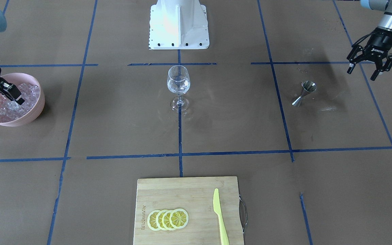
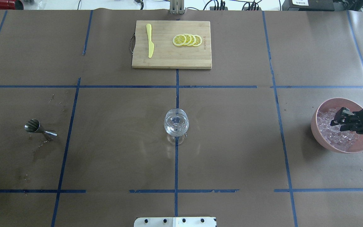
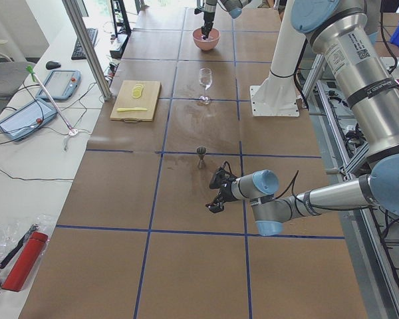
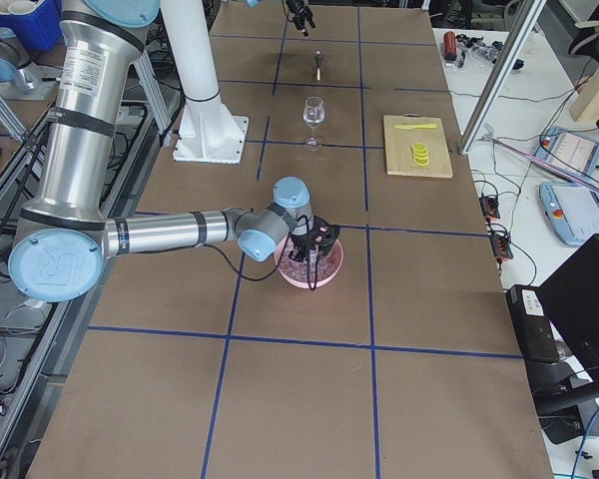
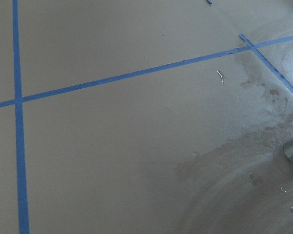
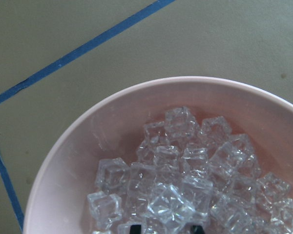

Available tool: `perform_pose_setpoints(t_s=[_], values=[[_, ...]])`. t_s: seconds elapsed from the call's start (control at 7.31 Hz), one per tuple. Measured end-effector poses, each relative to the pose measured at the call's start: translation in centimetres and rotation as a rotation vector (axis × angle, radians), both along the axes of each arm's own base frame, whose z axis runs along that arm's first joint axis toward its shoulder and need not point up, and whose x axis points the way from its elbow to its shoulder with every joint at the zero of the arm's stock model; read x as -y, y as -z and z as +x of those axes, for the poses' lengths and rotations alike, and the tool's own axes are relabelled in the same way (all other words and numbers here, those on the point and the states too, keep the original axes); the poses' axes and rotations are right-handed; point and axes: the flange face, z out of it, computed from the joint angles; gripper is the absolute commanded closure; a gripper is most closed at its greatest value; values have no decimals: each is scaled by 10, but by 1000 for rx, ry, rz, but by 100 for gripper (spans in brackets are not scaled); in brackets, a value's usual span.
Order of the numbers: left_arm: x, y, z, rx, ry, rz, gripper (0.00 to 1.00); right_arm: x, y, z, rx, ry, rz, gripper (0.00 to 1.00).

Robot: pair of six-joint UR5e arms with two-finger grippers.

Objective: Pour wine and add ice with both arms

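Overhead exterior view: the right gripper (image 2: 339,121) is at the right edge of the frame, lowered into the pink bowl (image 2: 354,149) and down among the ice (image 2: 328,126).
Right wrist view: the heap of clear cubes fills the lower middle of the frame. Two black fingertips (image 6: 135,227) peek in at the bottom edge with one cube between them.
Right gripper state: the jaws stand apart on either side of that cube. I cannot tell whether the pads touch it yet.
Left gripper (image 1: 362,75): in the upper right of the front-facing view, jaws spread wide, holding nothing, raised off the table (image 1: 114,112).
Jigger (image 1: 305,93): stands on the table below and to the left of the left gripper in that view, apart from it, with damp marks around it.
Wine glass (image 1: 178,83): upright at the centre of the table with clear liquid in the bowl. I can make out no cube in it.
Step in hand: picking up ice. The pour looks done, judging by the filled glass and the set-down jigger.
Next move: close firmly on one cube, since it is slick and could slip. Lift it clear of the bowl's rim, carry it to the centre and let go low over the glass mouth without knocking the glass.
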Motion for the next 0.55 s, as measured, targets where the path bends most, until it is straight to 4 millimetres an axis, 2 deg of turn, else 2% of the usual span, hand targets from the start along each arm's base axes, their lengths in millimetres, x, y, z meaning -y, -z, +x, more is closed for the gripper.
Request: perform_pose_setpoints(t_s=[0.14, 0.55], values=[[0, 1, 0, -3, 2, -2, 0, -1, -1, 0, -3, 0, 0, 30], [1, 1, 1, -21, 14, -20, 0, -1, -3, 0, -9, 0, 0, 27]])
